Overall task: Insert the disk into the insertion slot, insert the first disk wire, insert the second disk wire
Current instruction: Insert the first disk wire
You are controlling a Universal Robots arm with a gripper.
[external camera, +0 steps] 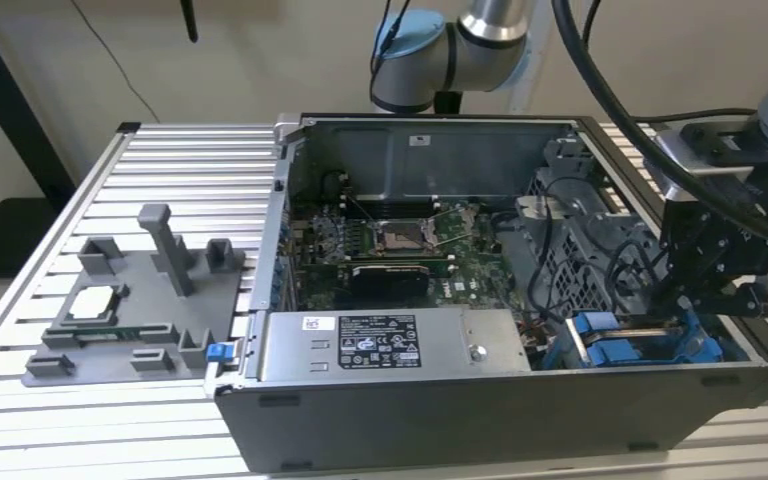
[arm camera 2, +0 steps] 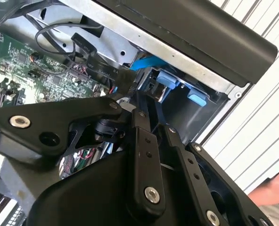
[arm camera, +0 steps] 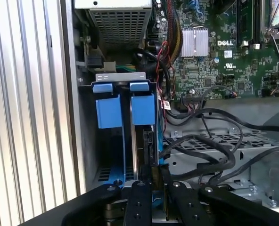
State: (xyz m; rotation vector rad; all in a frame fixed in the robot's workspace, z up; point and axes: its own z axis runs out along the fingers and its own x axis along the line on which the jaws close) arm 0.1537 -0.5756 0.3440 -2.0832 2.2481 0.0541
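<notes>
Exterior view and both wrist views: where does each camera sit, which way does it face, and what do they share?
Exterior view: off the arm, raised, looking down into the open computer case; the arm and pincer show at the exterior view's right.
First wrist view: on the wrist, facing past the pincer into the insertion slot with blue fittings.
Second wrist view: on the wrist, facing along the pincer's black links toward that slot.
Shared: all three show the slot's blue fittings and the motherboard.

Plain beige wall (external camera: pixel 264 50) across the top, black post (external camera: pixel 11 110) upper left, and a ribbed aluminium table (external camera: pixel 184 160) under everything, evenly lit.
</notes>
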